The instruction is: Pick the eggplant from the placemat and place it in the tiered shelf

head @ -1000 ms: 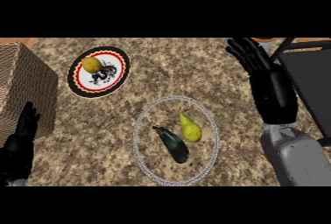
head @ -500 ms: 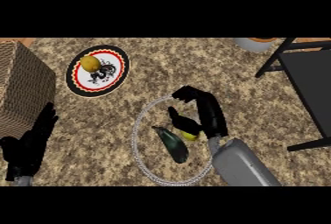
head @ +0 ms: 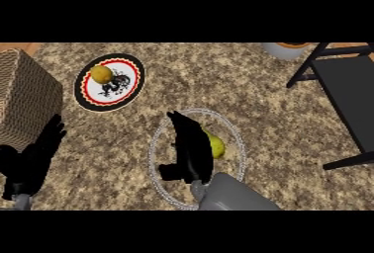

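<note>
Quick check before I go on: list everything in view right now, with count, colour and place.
placemat: one, clear with a white rim, centre of the counter.
yellow fruit: one, on the placemat beside the right hand.
eggplant: not visible, hidden under the right hand if there.
plate: one, black, red and white, upper left.
round fruit: one, yellow-orange, on the plate.
wicker box: one, tan, left edge.
tiered shelf: one, black, right edge.
pot: one, grey, top right.
left hand: black, lower left, open.
right hand: black, over the placemat.

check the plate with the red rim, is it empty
No, a yellow round fruit sits on the plate, up and to the left of the placemat.
</note>
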`<state>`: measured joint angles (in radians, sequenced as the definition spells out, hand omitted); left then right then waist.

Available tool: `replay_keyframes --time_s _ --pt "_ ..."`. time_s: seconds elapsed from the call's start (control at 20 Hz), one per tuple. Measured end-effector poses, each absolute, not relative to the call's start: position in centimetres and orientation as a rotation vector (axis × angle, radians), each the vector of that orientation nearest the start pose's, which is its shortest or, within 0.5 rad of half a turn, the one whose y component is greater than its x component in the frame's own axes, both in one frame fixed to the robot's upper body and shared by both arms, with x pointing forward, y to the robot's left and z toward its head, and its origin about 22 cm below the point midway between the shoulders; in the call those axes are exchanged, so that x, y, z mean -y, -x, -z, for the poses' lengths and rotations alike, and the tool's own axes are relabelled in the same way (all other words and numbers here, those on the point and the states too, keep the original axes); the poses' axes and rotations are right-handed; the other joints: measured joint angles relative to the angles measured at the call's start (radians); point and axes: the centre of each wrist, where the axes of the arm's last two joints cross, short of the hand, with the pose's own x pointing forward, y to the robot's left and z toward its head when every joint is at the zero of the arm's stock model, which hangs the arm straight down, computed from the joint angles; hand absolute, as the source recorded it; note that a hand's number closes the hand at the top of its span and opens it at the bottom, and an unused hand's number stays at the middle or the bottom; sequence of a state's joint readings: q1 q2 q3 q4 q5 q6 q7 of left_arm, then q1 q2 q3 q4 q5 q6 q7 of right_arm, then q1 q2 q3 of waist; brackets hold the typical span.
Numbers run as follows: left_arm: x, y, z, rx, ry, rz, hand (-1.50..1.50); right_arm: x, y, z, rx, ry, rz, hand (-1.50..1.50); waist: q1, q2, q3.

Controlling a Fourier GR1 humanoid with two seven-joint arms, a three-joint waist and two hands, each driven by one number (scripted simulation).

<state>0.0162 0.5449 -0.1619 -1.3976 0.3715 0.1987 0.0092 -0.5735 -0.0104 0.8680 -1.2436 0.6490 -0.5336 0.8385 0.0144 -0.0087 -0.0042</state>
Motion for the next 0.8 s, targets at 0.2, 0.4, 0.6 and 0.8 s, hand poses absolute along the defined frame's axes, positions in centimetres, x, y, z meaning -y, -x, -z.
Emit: replay_keyframes --time_s 0.2,0.4,0.6,0.8 --pt "-34.1 -23.1 0.4 1.324 -0.263 0.054 0.0 -1.0 -25.9 -4.5 1.313 0.767 -0.934 -1.5 -0.002 -0.002 0.0" --pt "-34.0 -23.5 0.1 1.326 -0.25 0.065 0.0 -2.0 -26.1 -5.7 1.164 0.806 -1.111 -1.5 0.007 0.002 0.0" --pt "-33.9 -23.9 0.0 1.331 -0.245 0.067 0.0 -2.3 -26.5 -5.9 0.996 0.8 -1.297 -1.5 0.015 0.005 0.0" --pt "-33.8 -23.8 -0.2 1.333 -0.241 0.071 0.0 -2.6 -27.2 -6.0 0.88 0.789 -1.416 -1.5 0.018 0.006 0.001"
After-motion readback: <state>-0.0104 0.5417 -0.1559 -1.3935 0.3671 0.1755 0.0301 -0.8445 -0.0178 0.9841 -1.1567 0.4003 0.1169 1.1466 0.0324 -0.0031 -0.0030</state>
